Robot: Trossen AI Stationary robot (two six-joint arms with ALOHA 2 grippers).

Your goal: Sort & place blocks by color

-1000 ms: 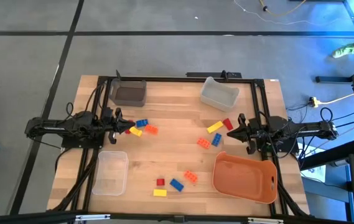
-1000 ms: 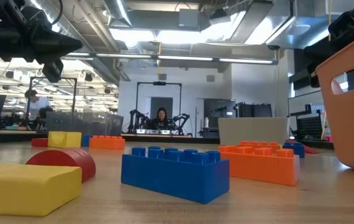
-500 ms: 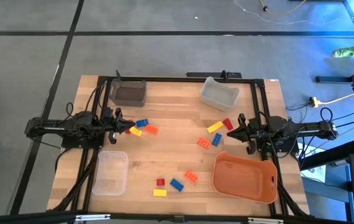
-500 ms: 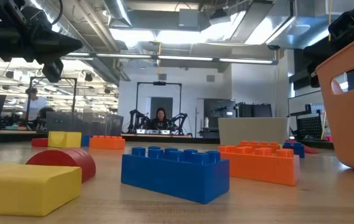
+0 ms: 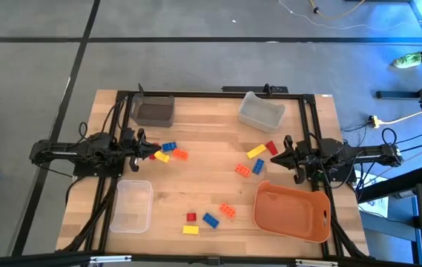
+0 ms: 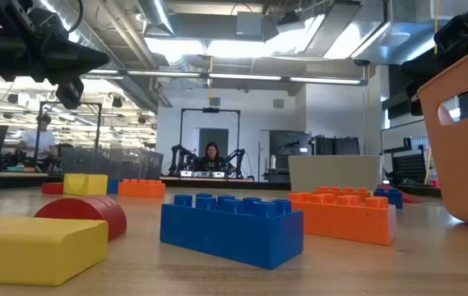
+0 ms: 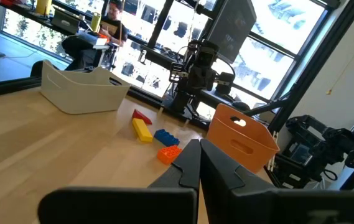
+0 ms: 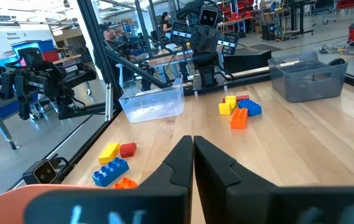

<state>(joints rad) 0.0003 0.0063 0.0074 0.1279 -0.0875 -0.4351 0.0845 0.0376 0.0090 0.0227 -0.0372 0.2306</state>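
From above, the wooden table (image 5: 196,178) carries three loose groups of blocks. Near the left edge, just off the left hand (image 5: 145,150), lie a blue block (image 5: 169,147), a yellow one (image 5: 162,156) and an orange one (image 5: 180,154), with a red piece mostly tucked beside them. Toward the right edge, close to the right hand (image 5: 279,154), sit a yellow block (image 5: 256,152), a red block (image 5: 271,147), a blue block (image 5: 259,165) and an orange block (image 5: 242,170). Along the near edge are an orange block (image 5: 227,211), a blue one (image 5: 211,219), a red one (image 5: 191,216) and a yellow one (image 5: 190,230).

A dark grey bin (image 5: 153,110) and a pale bin (image 5: 261,111) stand at the far edge, a clear bin (image 5: 133,205) at the near left corner and an orange tray (image 5: 292,213) at the near right corner.

The overhead view does not settle the fingers; the wrist views do. The left hand's fingers (image 7: 189,165) are pressed together with nothing between them, and the right hand's fingers (image 8: 180,158) likewise meet, empty. Both hands hang above the table, apart from the blocks.

The low view shows the near-edge group's studs close up, and a person (image 6: 213,152) seated at a bench beyond the table.
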